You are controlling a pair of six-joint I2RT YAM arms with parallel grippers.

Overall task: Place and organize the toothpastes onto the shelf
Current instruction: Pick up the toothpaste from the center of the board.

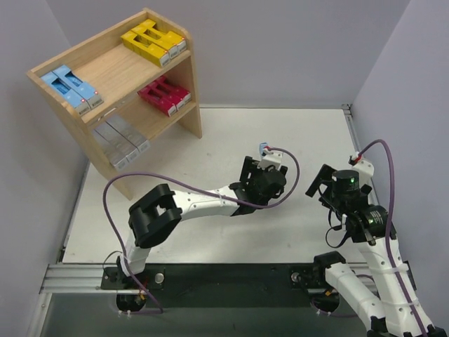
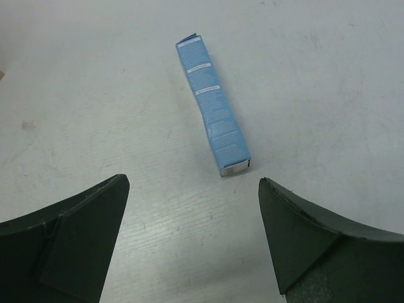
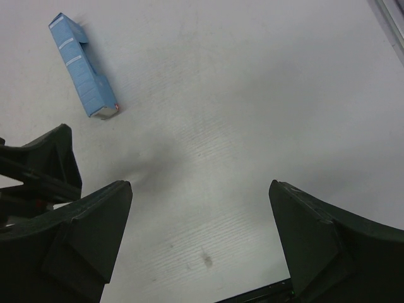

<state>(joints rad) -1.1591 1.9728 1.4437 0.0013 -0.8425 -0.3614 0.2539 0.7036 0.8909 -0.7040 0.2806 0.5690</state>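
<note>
1 light blue toothpaste carton (image 2: 213, 107) lies flat on the desk (image 1: 210, 140), toward its far edge, end-on to the left gripper (image 2: 192, 183), jaws gaping, empty, apparently lined up to pick. The right gripper (image 3: 199, 186) is spread, empty too. The shelf (image 1: 116, 70) has blue-row room.

Soft even light w/ faint shadows, pics sharp.

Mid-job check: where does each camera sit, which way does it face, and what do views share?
Top external: above and behind the bases, looking down on the table and shelf; left arm and right arm show.
Left wrist: on the left arm, looking down past the open left gripper at a light blue carton.
Right wrist: on the right arm, looking down past the open right gripper at the table.
Shared: both wrist views show that carton lying flat.
</note>
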